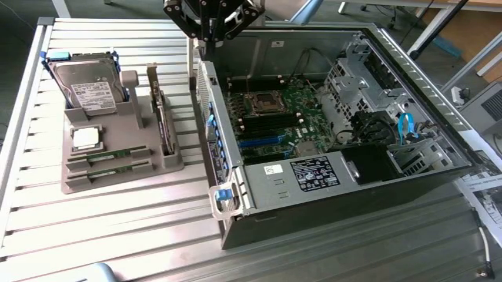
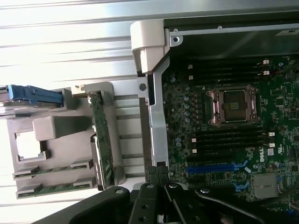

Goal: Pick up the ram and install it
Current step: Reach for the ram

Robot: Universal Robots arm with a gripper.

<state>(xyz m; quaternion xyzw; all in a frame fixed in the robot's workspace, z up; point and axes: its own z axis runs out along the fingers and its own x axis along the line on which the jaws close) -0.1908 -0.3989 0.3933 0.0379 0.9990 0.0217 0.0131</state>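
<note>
Two green ram sticks lie in slots at the front of a grey holder [image 1: 117, 182] on the table: one ram [image 1: 107, 155] [image 2: 52, 170] and a second [image 1: 102, 172] [image 2: 50, 188] just beside it. My gripper [image 1: 209, 36] [image 2: 158, 172] hangs just above the rear edge of the open computer case [image 1: 330, 200], well away from the sticks. Its fingers are shut together with nothing between them. Inside the case, the motherboard's empty black memory slots [image 1: 271, 123] [image 2: 228, 139] lie next to the open processor socket [image 1: 265, 104] [image 2: 233, 105].
The grey holder also carries a hard drive [image 1: 93, 82] with blue rails, a square silver processor [image 1: 84, 138] and an upright dark expansion card [image 1: 159, 111]. The case's metal rear wall [image 1: 208, 117] stands between holder and motherboard. Papers [image 1: 482, 191] lie at the exterior view's right.
</note>
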